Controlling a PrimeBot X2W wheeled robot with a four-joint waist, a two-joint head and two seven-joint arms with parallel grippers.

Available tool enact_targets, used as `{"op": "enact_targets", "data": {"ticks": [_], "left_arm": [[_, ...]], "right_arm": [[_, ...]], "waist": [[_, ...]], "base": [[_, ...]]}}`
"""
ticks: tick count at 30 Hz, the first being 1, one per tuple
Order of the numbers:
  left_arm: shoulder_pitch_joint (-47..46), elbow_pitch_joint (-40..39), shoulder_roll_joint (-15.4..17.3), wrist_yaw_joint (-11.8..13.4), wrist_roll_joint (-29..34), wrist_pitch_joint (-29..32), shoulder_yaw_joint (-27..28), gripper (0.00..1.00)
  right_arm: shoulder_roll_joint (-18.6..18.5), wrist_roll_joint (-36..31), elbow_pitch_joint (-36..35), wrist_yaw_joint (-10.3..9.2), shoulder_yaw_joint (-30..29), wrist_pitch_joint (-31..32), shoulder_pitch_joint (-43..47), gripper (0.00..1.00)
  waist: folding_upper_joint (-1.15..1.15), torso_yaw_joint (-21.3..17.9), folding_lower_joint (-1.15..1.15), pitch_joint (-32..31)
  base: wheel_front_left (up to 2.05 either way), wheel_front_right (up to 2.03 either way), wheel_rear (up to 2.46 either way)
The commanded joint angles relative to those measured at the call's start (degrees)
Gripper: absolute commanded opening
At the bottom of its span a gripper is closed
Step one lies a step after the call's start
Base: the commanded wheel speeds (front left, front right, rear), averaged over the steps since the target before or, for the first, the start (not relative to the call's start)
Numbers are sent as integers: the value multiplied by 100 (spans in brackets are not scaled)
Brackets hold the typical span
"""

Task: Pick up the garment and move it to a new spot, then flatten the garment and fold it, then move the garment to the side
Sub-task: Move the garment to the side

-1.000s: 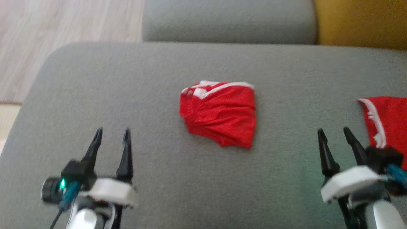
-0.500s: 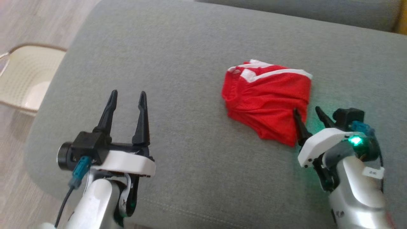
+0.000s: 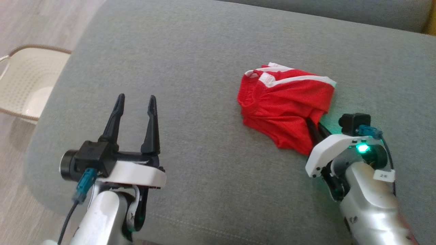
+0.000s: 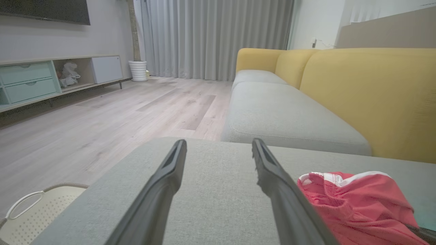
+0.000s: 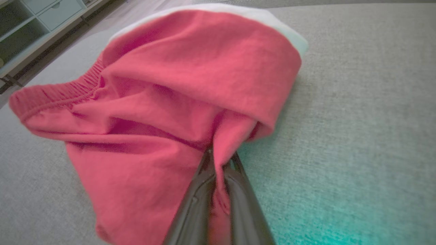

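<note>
The garment point(image 3: 282, 105) is a crumpled pair of red shorts with white trim, lying on the grey sofa cushion point(image 3: 204, 68). My right gripper point(image 3: 314, 126) is shut on the garment's near right edge; in the right wrist view a fold of the red cloth point(image 5: 177, 102) is pinched between the two fingers point(image 5: 194, 204). My left gripper point(image 3: 134, 102) hovers open over bare cushion to the left of the garment, holding nothing. The left wrist view shows the garment point(image 4: 354, 200) just right of its spread fingers point(image 4: 272, 177).
A cream perforated basket point(image 3: 24, 85) stands on the wooden floor off the cushion's left edge. A second grey cushion point(image 4: 282, 115) and the yellow backrest point(image 4: 374, 95) lie beyond. A low cabinet point(image 4: 34, 81) lines the far wall.
The camera swung left and down over the first half second. My right gripper reached the garment's near edge and shut on it, bunching the cloth. The left gripper stayed open.
</note>
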Motion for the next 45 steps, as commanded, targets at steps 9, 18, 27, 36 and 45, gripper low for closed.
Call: {"op": "enact_targets", "data": {"ticks": [9, 18, 27, 36, 45], "left_arm": [[49, -327, 182, -61, 112, -43, 461, 100], [162, -483, 399, -65, 164, -31, 540, 100], [-88, -569, 481, -99, 198, 75, 490, 100], [-393, -692, 539, -92, 283, 139, 442, 100], [-654, -710, 528, -104, 293, 112, 400, 100]], "right_arm": [[58, -193, -470, 39, 754, -179, 243, 0], [-448, -310, -2053, 39, 838, 221, 1101, 0], [-1408, -535, -3554, 39, 567, 1085, 1154, 0], [-2612, -692, -3330, 39, 215, 1536, 132, 0], [-2759, -718, -2152, 39, -341, 1648, -798, 0]], "waist": [[0, -1014, 0, -76], [0, -2223, 0, -21], [0, -2960, 0, 307], [0, -3126, 0, 799], [0, -3076, 0, 1173]], "base": [[0, 0, 0], [0, 0, 0], [0, 0, 0], [0, 0, 0], [0, 0, 0]]}}
